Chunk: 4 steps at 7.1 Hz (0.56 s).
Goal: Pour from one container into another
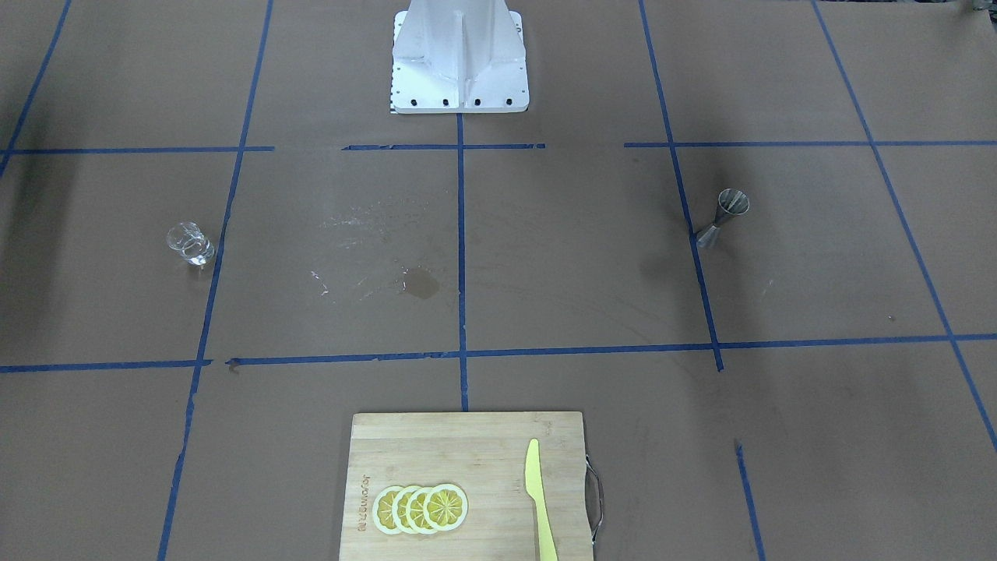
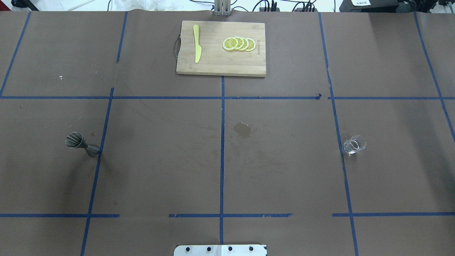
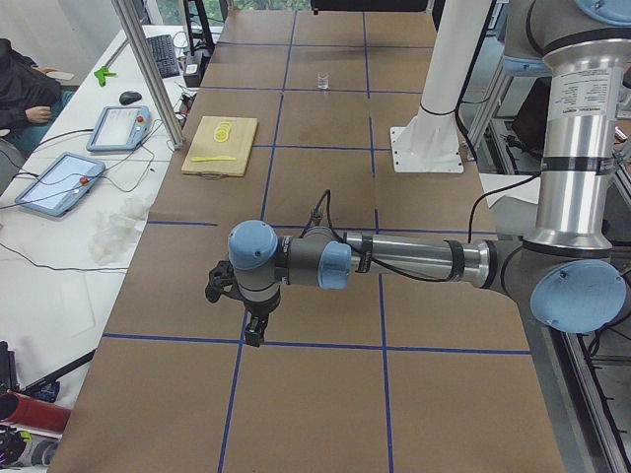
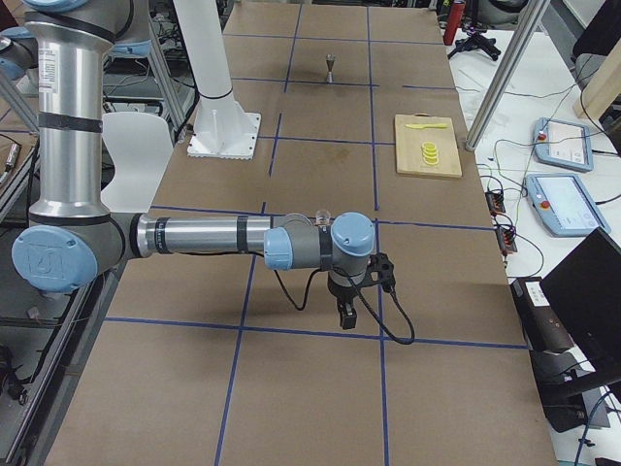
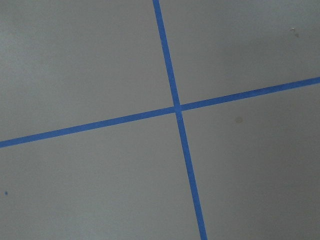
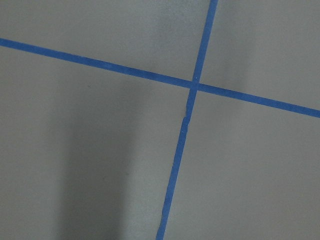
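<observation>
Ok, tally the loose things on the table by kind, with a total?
Cup: 1
Jigger: 1
Board: 1
Knife: 1
Lemon slices: 4
Total: 8

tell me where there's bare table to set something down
The wide middle between the jigger and the glass cup is bare except a dark stain by the centre tape line. Both sides of the cutting board are bare too. The board itself is crowded: lemon slices and knife.
</observation>
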Available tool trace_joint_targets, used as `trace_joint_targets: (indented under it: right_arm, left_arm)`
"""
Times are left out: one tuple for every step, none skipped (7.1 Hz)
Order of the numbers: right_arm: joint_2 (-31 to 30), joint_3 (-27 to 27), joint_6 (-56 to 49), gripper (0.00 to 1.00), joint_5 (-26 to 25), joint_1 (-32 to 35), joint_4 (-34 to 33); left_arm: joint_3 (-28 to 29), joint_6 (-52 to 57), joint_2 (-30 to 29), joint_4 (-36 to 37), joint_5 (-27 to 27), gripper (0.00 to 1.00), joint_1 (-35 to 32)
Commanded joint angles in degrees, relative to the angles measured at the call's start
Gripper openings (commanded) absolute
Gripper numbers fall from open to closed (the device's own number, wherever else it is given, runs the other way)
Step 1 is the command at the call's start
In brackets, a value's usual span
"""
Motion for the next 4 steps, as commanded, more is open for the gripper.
trace_joint_targets:
  right_arm:
    - [0.31,0.1,0.46,1.0,0.08,-0.94,0.16]
    - [1.1,0.1,0.63,1.0,-0.01,-1.29,0.94]
    - [1.63,-0.51,0.81,1.0,-0.53,-1.56,4.51]
    - [2.76,-1.04,2.29,1.0,-0.8,-1.56,7.07]
  left_arm:
    - [-0.12,-0.06,-0.29,-2.56,-0.01,1.0,0.09]
    - [-0.2,0.29,-0.29,-3.01,-0.27,1.0,0.0]
    - [-0.12,0.12,-0.29,-7.02,-0.27,1.0,0.09]
    - [1.54,-0.06,-0.29,-12.54,-0.19,1.0,0.09]
